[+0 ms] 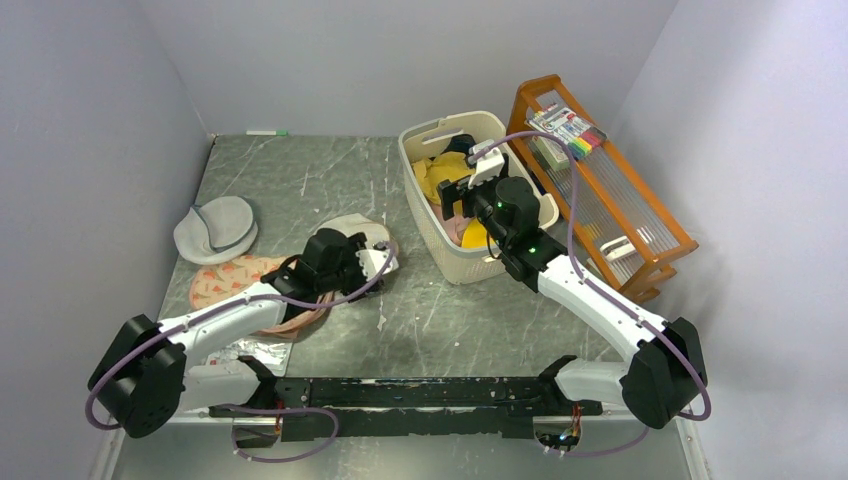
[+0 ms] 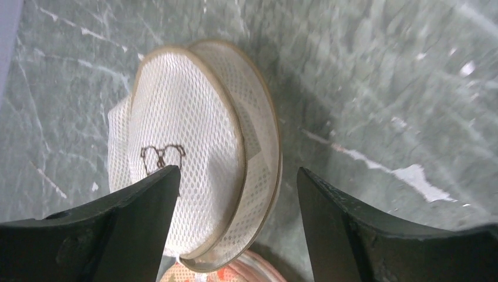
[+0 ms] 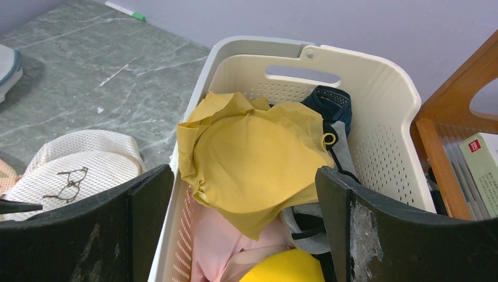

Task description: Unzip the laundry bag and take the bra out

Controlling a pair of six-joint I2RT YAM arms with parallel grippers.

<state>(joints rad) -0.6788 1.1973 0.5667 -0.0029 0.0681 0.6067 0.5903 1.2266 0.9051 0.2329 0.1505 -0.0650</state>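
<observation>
The cream-white mesh laundry bag (image 1: 350, 226) lies mid-table; in the left wrist view (image 2: 188, 135) its black logo shows and its rim is split into two edges. My left gripper (image 1: 368, 252) (image 2: 238, 173) is open just above the bag's near edge, holding nothing. The mustard-yellow bra (image 3: 258, 158) (image 1: 435, 180) lies on top of the clothes in the cream basket (image 3: 264, 44). My right gripper (image 1: 452, 195) (image 3: 244, 176) is open and empty above the basket. The bag also shows in the right wrist view (image 3: 76, 167), left of the basket.
The basket (image 1: 440, 135) also holds a pale pink garment (image 3: 217, 241), a bright yellow piece (image 3: 282, 267) and dark items. A wooden rack (image 1: 600, 190) stands to its right. A grey round bag (image 1: 215, 228) and a pink printed bag (image 1: 225, 280) lie at the left.
</observation>
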